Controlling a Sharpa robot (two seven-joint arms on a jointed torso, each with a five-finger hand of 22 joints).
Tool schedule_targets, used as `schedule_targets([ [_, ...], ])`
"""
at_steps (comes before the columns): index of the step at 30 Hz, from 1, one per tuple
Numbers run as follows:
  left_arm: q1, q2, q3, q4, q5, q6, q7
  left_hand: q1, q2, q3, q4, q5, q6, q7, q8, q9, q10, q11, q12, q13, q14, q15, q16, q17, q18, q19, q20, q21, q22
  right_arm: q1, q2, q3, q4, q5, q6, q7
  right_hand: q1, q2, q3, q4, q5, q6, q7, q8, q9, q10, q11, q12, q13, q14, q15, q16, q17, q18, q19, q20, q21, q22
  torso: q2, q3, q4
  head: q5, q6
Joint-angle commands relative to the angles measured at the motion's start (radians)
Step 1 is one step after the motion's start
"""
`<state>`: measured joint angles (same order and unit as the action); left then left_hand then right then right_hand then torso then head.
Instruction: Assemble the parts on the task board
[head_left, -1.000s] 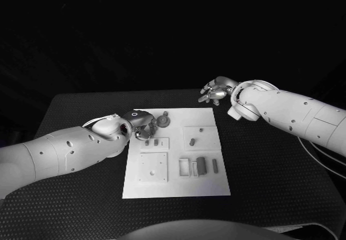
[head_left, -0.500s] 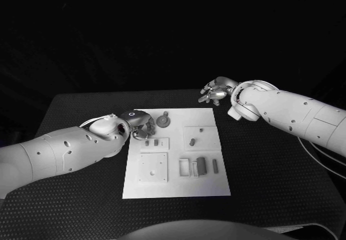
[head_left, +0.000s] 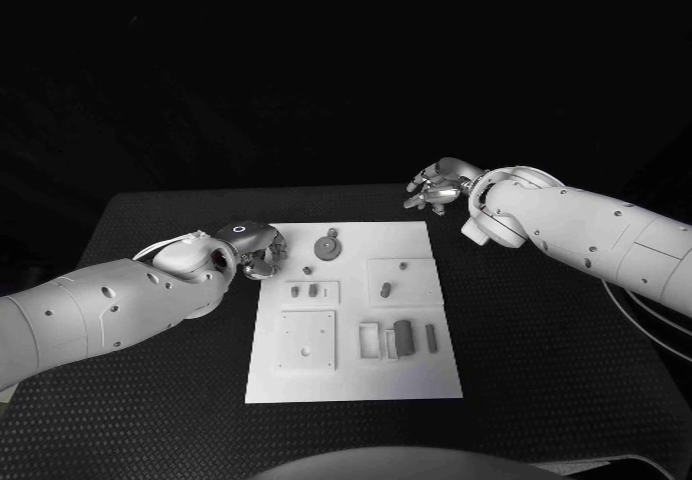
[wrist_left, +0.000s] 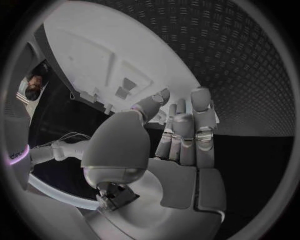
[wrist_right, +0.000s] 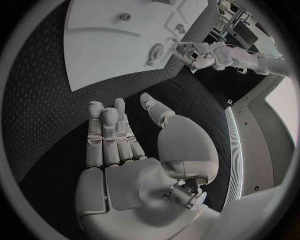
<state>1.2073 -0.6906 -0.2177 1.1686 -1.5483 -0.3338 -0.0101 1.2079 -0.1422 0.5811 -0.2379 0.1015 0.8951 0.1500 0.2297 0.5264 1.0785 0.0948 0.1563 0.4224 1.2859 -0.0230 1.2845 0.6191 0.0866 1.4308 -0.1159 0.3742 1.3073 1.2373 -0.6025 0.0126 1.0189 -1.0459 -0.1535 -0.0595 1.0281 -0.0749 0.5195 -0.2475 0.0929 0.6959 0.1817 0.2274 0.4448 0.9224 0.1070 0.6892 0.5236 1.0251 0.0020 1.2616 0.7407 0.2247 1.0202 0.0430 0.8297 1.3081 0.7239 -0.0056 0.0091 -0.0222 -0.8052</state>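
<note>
From the head camera the task board (head_left: 355, 305) lies in the middle of the black table (head_left: 144, 300), its grey parts spread over it: a round part (head_left: 329, 246) near the far edge, small pegs (head_left: 303, 291) in a recessed panel, one peg (head_left: 387, 289) in the panel beside it, and a row of bars (head_left: 402, 336) nearer the robot. The left hand (head_left: 260, 252) hangs at the board's far left corner, just beside the round part, its fingers curled in; whether they pinch anything cannot be told here. The right hand (head_left: 440, 186) hovers off the board beyond its far right corner, fingers loosely apart and holding nothing. In the left wrist view the left hand (wrist_left: 178, 135) has its fingers straight and close together, the thumb bent toward them with a narrow gap, and nothing visible between; the board (wrist_left: 106, 55) lies beyond the fingertips. In the right wrist view the right hand (wrist_right: 122, 137) is flat and empty over bare mat, with the board (wrist_right: 106, 55) well off. The left hand is drawing back to the left, away from the round part; a reach for that part would go best with the fingers widened before descending, closing on its rim from above.
</note>
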Motion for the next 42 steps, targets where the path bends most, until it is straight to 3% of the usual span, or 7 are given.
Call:
schedule_targets([
  [1, 0.002, -0.006, 0.013, -0.001, 0.043, -0.048, 0.028, -0.004, -0.013, 0.006, 0.014, 0.003, 0.005, 0.005, 0.007, 0.001, -0.006, -0.004, 0.012, 0.003, -0.035, -0.001, -0.031, -0.016, 0.082, -0.033, 0.005, -0.024, 0.009, -0.001, -0.011, -0.004, 0.018, -0.054, -0.027, 0.066, 0.010, 0.002, 0.002, -0.009, 0.003, 0.019, 0.034, 0.011, 0.003, -0.010, -0.003, -0.009, -0.008, -0.001, -0.007, 0.004, -0.001, 0.037, -0.001, -0.004, 0.000, 0.019, 0.000, 0.0003, 0.0006, -0.003, 0.006],
  [9, 0.003, -0.056, 0.063, 0.058, 0.184, -0.039, 0.069, -0.047, -0.050, 0.017, 0.051, -0.029, -0.011, 0.017, 0.012, 0.000, -0.060, 0.018, 0.033, 0.002, -0.183, 0.024, -0.260, -0.108, 0.029, -0.208, 0.050, -0.202, -0.105, -0.001, -0.081, -0.062, 0.131, -0.193, -0.044, 0.077, 0.020, 0.001, 0.015, -0.027, 0.002, 0.060, 0.032, 0.040, 0.013, -0.009, 0.008, -0.199, -0.155, 0.010, 0.004, 0.003, -0.008, 0.037, 0.006, -0.005, 0.004, 0.017, 0.000, 0.0006, -0.0025, -0.015, 0.017],
  [13, 0.008, -0.077, 0.083, 0.086, 0.315, -0.033, 0.091, -0.072, -0.061, 0.000, 0.056, -0.044, -0.019, 0.012, 0.018, 0.003, -0.079, 0.035, 0.036, -0.008, -0.243, 0.045, -0.367, -0.135, 0.006, -0.277, 0.071, -0.289, -0.175, -0.006, -0.110, -0.074, 0.175, -0.270, -0.060, 0.077, 0.027, -0.003, 0.018, -0.030, 0.002, 0.070, 0.027, 0.049, 0.016, 0.010, 0.013, -0.257, -0.199, 0.012, 0.008, 0.003, -0.010, 0.037, 0.008, -0.005, 0.002, 0.016, 0.000, 0.0003, 0.0012, -0.011, 0.021],
  [21, 0.027, -0.111, 0.085, 0.119, 0.691, -0.020, 0.175, -0.093, -0.024, -0.036, 0.036, -0.042, -0.008, 0.016, 0.042, 0.010, 0.033, 0.008, 0.069, -0.025, -0.271, 0.053, -0.533, -0.137, -0.026, -0.358, 0.083, -0.310, -0.309, -0.011, -0.159, -0.117, 0.267, -0.321, -0.170, 0.102, 0.064, -0.007, 0.022, -0.036, 0.002, 0.122, 0.012, 0.081, 0.037, 0.099, -0.008, -0.278, -0.222, 0.042, -0.013, 0.005, -0.016, 0.037, 0.037, -0.016, 0.011, 0.016, -0.002, 0.0014, 0.0004, -0.004, 0.031],
  [29, 0.041, -0.137, 0.086, 0.146, 0.984, 0.011, 0.255, -0.094, -0.003, -0.045, 0.008, -0.039, -0.022, 0.011, 0.038, 0.000, 0.010, 0.021, -0.007, -0.072, -0.302, 0.078, -0.627, -0.111, -0.055, -0.411, 0.087, -0.311, -0.375, -0.026, -0.176, -0.155, 0.324, -0.458, -0.150, 0.036, 0.067, -0.010, 0.019, -0.034, 0.003, 0.159, -0.005, 0.102, 0.058, 0.156, -0.027, -0.279, -0.221, 0.068, -0.031, -0.013, -0.028, 0.037, 0.054, -0.024, 0.006, 0.011, -0.006, 0.0006, -0.0026, 0.001, 0.033],
  [35, 0.042, -0.132, 0.085, 0.151, 1.024, 0.032, 0.259, -0.097, 0.002, -0.050, 0.001, -0.038, -0.022, 0.023, 0.042, -0.003, -0.014, 0.052, -0.045, -0.096, -0.303, 0.087, -0.666, -0.083, -0.066, -0.420, 0.084, -0.309, -0.405, -0.040, -0.162, -0.160, 0.323, -0.509, -0.150, 0.014, 0.066, -0.011, 0.019, -0.033, 0.003, 0.163, -0.007, 0.103, 0.061, 0.163, -0.028, -0.282, -0.221, 0.073, -0.033, -0.016, -0.029, 0.037, 0.057, -0.025, 0.005, 0.010, -0.003, -0.0005, -0.0011, 0.006, 0.034],
  [42, 0.042, -0.127, 0.085, 0.158, 1.011, 0.040, 0.262, -0.099, 0.005, -0.052, 0.002, -0.038, -0.012, 0.022, 0.048, -0.003, -0.012, 0.053, -0.049, -0.100, -0.305, 0.091, -0.683, -0.069, -0.069, -0.426, 0.086, -0.309, -0.416, -0.061, -0.132, -0.167, 0.302, -0.539, -0.139, -0.013, 0.063, -0.019, 0.020, -0.033, 0.003, 0.147, -0.003, 0.088, 0.057, 0.154, -0.023, -0.307, -0.231, 0.076, -0.028, -0.024, -0.032, 0.037, 0.058, -0.025, -0.001, 0.009, -0.002, 0.0000, 0.0006, 0.009, 0.032],
])
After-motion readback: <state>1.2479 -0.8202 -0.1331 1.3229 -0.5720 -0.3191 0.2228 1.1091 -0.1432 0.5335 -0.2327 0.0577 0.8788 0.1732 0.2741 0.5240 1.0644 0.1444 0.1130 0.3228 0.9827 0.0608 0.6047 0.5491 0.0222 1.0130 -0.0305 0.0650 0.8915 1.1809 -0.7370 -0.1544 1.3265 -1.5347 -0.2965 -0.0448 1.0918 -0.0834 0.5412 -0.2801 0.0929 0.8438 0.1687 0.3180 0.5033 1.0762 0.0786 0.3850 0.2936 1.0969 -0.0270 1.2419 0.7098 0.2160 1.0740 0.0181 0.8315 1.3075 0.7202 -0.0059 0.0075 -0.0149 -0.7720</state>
